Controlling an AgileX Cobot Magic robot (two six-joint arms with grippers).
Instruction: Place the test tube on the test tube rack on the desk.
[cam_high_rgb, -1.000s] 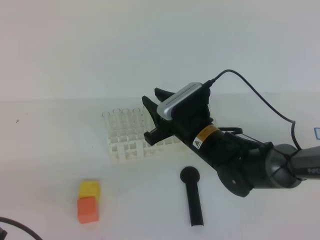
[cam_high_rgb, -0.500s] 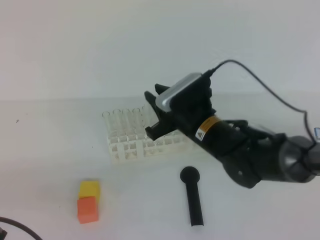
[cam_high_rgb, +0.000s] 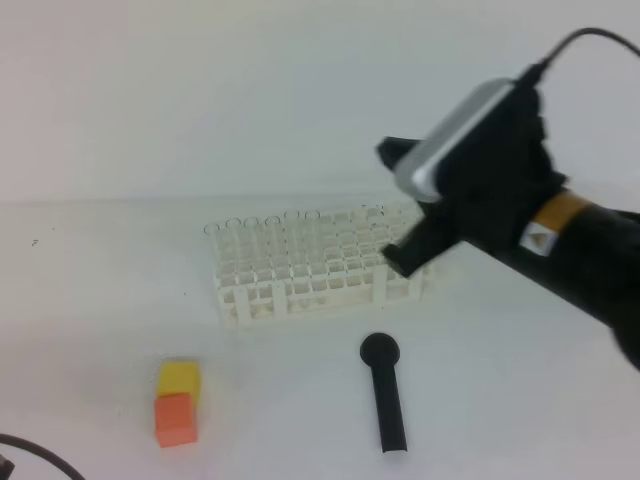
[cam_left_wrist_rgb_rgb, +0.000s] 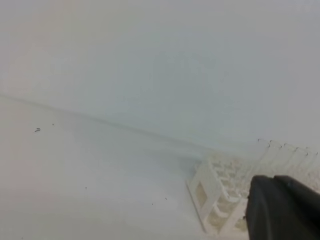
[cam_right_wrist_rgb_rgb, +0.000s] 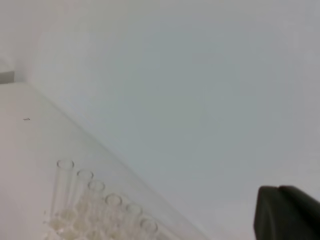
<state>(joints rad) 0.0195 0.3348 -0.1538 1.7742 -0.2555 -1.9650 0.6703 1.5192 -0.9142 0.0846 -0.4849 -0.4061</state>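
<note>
The white test tube rack (cam_high_rgb: 320, 262) stands on the desk (cam_high_rgb: 100, 300) in the exterior view. Several clear test tubes (cam_high_rgb: 250, 240) stand upright in its back row; I cannot tell the task's tube from the others. My right gripper (cam_high_rgb: 395, 210) hangs above the rack's right end, jaws spread, holding nothing. The right wrist view shows the row of tubes (cam_right_wrist_rgb_rgb: 95, 197) and one dark finger (cam_right_wrist_rgb_rgb: 287, 212). The left wrist view shows the rack's end (cam_left_wrist_rgb_rgb: 212, 192) and one dark finger (cam_left_wrist_rgb_rgb: 282, 207); the left gripper is out of the exterior view.
A black tool (cam_high_rgb: 385, 392) lies on the desk in front of the rack. A yellow block behind an orange block (cam_high_rgb: 177, 403) sits at the front left. A black cable (cam_high_rgb: 30, 455) curls at the bottom left corner.
My right gripper has risen and pulled back to the right, away from the rack's back row. The rack's right half now shows. Nothing on the desk has moved.
</note>
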